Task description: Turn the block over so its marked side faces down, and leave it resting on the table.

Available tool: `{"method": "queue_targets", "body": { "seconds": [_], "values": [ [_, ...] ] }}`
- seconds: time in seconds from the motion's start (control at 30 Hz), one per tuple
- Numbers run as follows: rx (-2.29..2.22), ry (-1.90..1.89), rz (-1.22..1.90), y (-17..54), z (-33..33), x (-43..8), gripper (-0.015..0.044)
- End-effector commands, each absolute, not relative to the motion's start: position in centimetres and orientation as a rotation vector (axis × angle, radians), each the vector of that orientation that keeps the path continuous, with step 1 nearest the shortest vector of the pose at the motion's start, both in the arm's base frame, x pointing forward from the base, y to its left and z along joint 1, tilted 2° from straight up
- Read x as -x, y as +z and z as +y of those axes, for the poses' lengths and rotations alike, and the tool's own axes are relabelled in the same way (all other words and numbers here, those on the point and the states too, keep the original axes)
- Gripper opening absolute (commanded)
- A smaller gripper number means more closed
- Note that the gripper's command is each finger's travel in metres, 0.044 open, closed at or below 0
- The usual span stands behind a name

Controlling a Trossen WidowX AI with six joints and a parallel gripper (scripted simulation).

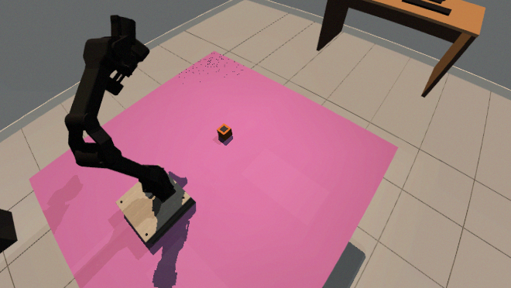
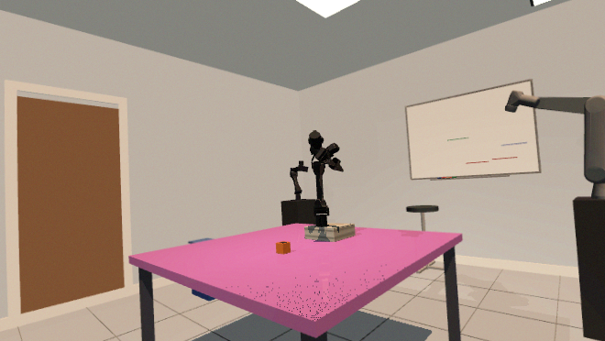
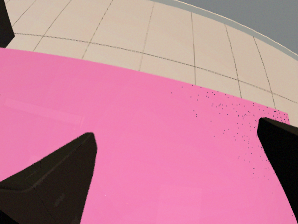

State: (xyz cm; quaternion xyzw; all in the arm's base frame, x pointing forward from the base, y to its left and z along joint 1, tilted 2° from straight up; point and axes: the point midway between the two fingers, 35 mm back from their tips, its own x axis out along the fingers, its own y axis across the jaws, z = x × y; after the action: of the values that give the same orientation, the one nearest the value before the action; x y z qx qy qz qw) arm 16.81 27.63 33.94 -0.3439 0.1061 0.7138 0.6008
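Top view: the gripper (image 1: 116, 83) hung high, jaws wide and empty, far left of the orange block (image 1: 224, 132); best descend squarely over its side faces.

Matte black jointed arm (image 1: 90, 97), black wedge-shaped gripper (image 3: 166, 183) fingers

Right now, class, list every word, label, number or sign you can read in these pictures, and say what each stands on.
No readable text anywhere.
Whiteboard: short green, blue and red strokes, too small to read as words.
Block: a dark square mark on its orange top face, no letters or numbers.
Pink table: only scattered dark specks near one corner, not writing.
Hand: open, holding nothing, and unmarked.
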Motion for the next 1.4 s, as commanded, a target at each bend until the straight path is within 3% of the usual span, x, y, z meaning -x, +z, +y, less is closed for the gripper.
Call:
{"method": "queue_targets", "body": {
  "seconds": [0.0,0.33,0.63,0.77,1.37],
  "values": [
    [0.742,1.538,0.457,30.9,27.2,-20.2,0.0440],
    [0.460,0.967,1.061,21.0,21.6,-31.1,0.0440],
    [0.157,0.258,1.488,10.3,11.7,-37.5,0.0440],
    [0.083,0.052,1.563,7.5,8.5,-37.0,0.0440],
    [0.083,0.052,1.563,4.0,8.5,-37.3,0.0440]
  ]
}}
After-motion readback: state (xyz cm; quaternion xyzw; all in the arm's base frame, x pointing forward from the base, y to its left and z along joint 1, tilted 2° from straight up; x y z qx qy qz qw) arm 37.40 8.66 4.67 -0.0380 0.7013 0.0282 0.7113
